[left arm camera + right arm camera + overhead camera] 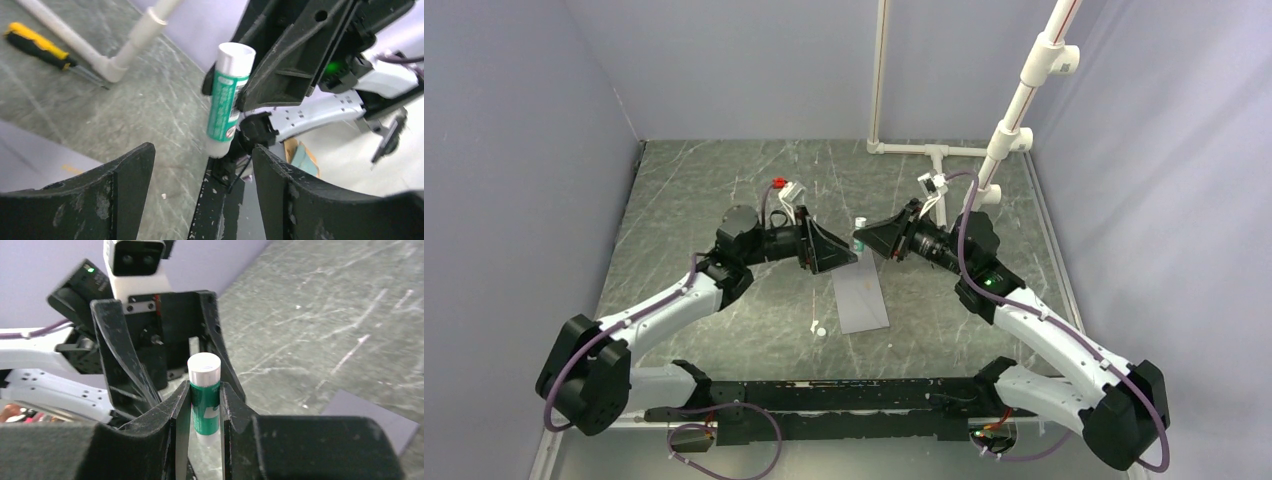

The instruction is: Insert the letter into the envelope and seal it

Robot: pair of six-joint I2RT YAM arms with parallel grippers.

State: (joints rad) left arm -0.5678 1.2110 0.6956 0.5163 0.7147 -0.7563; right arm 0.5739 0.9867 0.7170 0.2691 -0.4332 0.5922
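The grey envelope (861, 300) lies flat on the table between the arms; a corner of it shows in the left wrist view (30, 150) and in the right wrist view (370, 415). The tan letter is not in view. My right gripper (866, 240) is shut on a green-and-white glue stick (204, 395), held upright above the envelope's far end; the stick also shows in the top view (860, 232) and the left wrist view (227, 100). My left gripper (849, 258) is open and empty, its fingers (130, 185) just short of the stick and facing it.
A small white piece (821, 330) lies on the table left of the envelope. A yellow-handled tool (37, 45) lies by the white pipe frame (944, 152) at the back. Grey walls close in the left, right and back.
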